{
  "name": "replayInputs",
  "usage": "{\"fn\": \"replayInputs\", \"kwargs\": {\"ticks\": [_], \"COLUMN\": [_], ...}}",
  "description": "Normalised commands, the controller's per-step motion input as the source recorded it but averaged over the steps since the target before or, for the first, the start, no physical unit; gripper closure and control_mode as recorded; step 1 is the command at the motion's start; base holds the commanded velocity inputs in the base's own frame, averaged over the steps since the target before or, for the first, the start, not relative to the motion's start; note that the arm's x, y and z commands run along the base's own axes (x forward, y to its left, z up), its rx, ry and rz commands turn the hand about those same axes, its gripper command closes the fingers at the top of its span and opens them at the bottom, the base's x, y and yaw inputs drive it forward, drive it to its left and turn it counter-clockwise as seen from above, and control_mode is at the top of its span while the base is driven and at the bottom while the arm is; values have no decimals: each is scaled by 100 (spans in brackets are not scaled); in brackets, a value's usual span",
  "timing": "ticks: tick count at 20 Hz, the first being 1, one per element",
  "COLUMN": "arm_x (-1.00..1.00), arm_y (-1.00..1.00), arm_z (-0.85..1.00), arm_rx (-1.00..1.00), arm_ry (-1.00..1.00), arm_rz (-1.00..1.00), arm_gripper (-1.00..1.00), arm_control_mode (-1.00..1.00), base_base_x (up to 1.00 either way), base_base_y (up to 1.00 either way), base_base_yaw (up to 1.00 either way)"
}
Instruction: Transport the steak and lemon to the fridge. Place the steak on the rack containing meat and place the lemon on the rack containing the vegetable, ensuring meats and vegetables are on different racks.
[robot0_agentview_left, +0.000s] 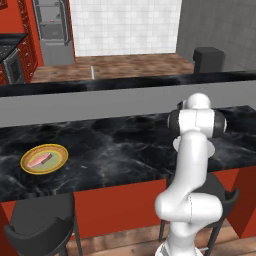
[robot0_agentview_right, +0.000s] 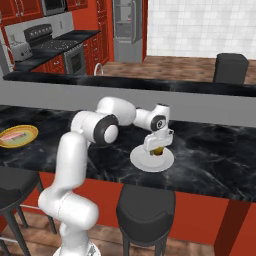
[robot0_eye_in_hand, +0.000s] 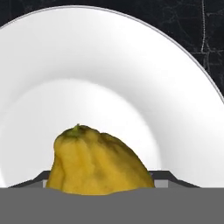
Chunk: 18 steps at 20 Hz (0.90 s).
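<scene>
The yellow lemon (robot0_eye_in_hand: 100, 164) lies on a white plate (robot0_eye_in_hand: 109, 65) on the black marble counter. My gripper (robot0_agentview_right: 158, 149) reaches down onto that plate (robot0_agentview_right: 145, 161) with its fingers pressed against both sides of the lemon (robot0_agentview_right: 159, 150), which hides the tips in the hand view. The pink steak (robot0_agentview_left: 40, 160) rests on a yellow plate (robot0_agentview_left: 60, 150) far to the left on the same counter, and the steak (robot0_agentview_right: 15, 136) is well away from the gripper. The fridge (robot0_agentview_right: 127, 25) stands open across the kitchen, so its racks are visible.
A raised grey ledge (robot0_agentview_left: 100, 102) runs along the counter's far side. Black stools (robot0_agentview_right: 146, 207) stand under the near edge. A stove (robot0_agentview_right: 55, 47) and red cabinets line the far left wall. A dark chair (robot0_agentview_right: 230, 67) stands beyond the ledge.
</scene>
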Motion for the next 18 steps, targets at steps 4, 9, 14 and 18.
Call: {"fn": "replayInputs", "kwargs": {"ticks": [4,9,14,18], "arm_x": [-56,-81,-89,-84], "arm_y": [10,34,65,86], "arm_z": [33,49,49,41], "arm_rx": [0,0,0,-1], "arm_ry": [-2,-15,-31,-20], "arm_rz": [-2,-4,-8,-11], "arm_gripper": [100,100,100,100], "arm_control_mode": [-100,-100,-100,-100], "base_base_x": [0,0,0,0], "base_base_y": [0,0,0,0], "base_base_yaw": [0,0,0,0]}}
